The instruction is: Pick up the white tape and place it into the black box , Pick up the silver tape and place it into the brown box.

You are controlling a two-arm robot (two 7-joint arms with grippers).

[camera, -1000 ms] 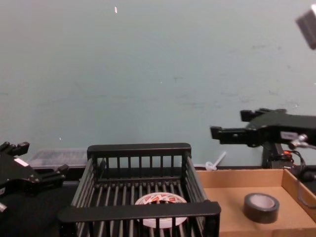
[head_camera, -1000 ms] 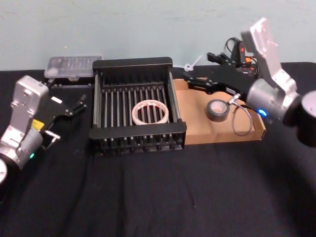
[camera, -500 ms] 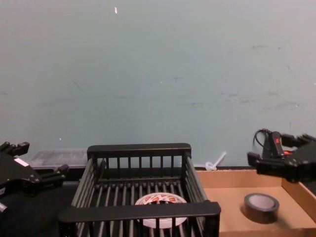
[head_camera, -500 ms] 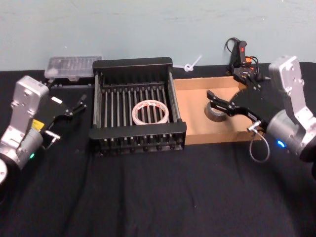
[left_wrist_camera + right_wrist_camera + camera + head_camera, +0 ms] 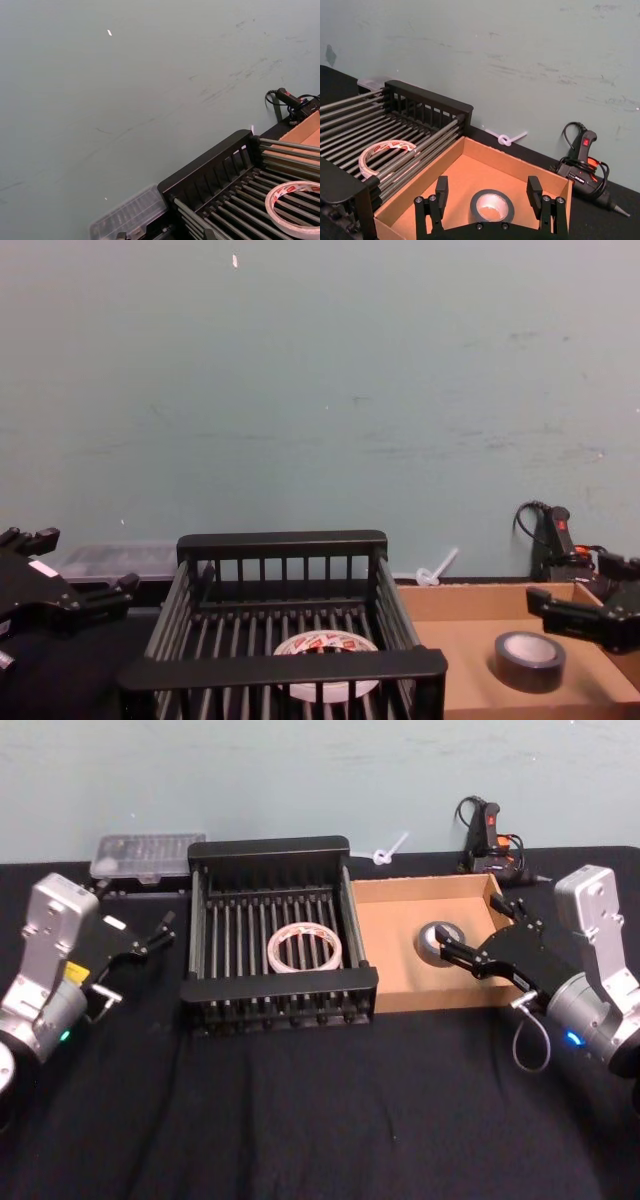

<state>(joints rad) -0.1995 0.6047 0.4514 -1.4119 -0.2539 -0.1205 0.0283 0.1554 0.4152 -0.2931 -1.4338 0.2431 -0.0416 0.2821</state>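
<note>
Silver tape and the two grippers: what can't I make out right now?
- Silver tape: in the head view, the right gripper covers its near side. Its underside against the brown box floor is hidden.
- Right gripper fingers: the right wrist view cuts off the base at the edge.
- Left gripper: the chest view cuts it off.
- White tape: the black box rim hides part of it in the chest view.

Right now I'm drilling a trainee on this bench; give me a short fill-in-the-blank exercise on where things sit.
1. The white tape lies inside the ____ box.
2. The silver tape lies inside the ____ box.
3. The right gripper has its fingers ____.
4. The left gripper sits beside the black box, on the robot's ____.

Missing: black; brown; open; left
</note>
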